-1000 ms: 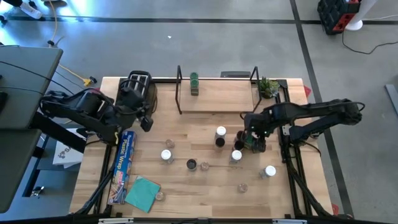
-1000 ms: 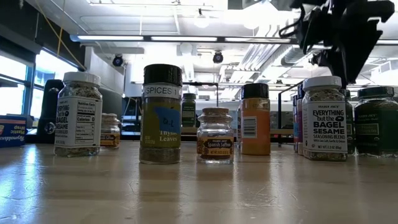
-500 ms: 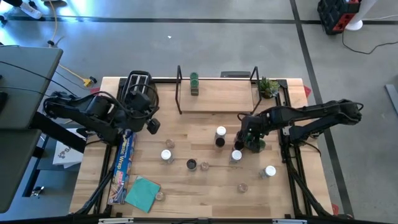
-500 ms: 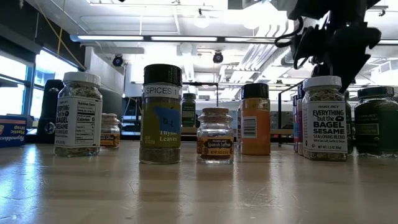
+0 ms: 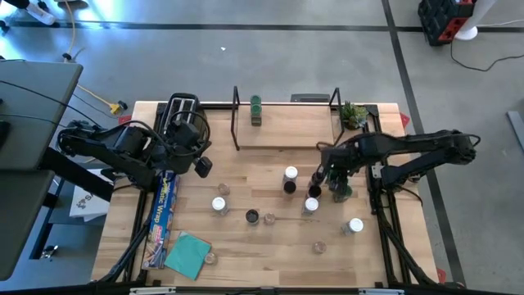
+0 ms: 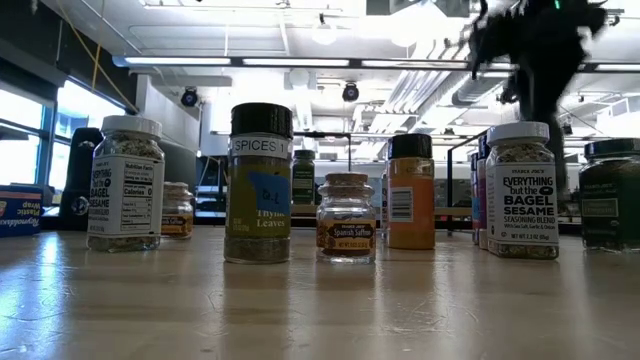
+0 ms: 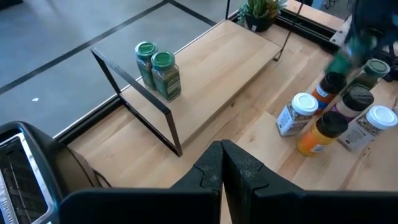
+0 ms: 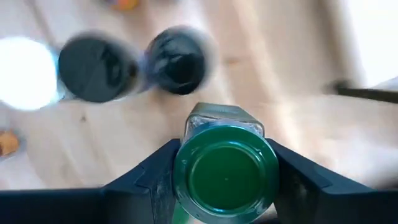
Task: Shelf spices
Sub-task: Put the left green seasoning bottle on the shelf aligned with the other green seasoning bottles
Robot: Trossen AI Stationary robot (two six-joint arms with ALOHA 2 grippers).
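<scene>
The shelf (image 5: 286,129) stands at the table's far edge with two green-lidded spices (image 7: 158,67) on its left end. Several more spices stand on the table, among them a white-lidded jar (image 5: 291,174) and a black-lidded one (image 5: 252,216). Right of the middle, my right gripper (image 5: 336,180) points down, shut on a green-lidded spice jar (image 8: 225,171) that shows as a green blur (image 7: 345,53) above a cluster of jars. Another green-lidded jar (image 7: 373,71) stands beside that cluster. My left gripper (image 5: 201,168) hovers shut beside the toaster, holding nothing. My right gripper pinches the jar's green lid (image 8: 186,174) between its two fingers, one on each opposite side. The fingers come from above, pointing down. The jar hangs below them, roughly upright, and in the left wrist view it looks clear of the table.
A black-and-silver toaster (image 5: 182,115) stands at the far left and a potted plant (image 5: 354,115) at the shelf's right end. A blue plastic-wrap box (image 5: 161,217) and a teal cloth (image 5: 188,254) lie at the near left. Bare wood shows on most of the shelf.
My right gripper dipped toward the jars at the right, then rose again, and now blurs in the low view. My left gripper edged a little toward the table's middle early on, then kept still.
</scene>
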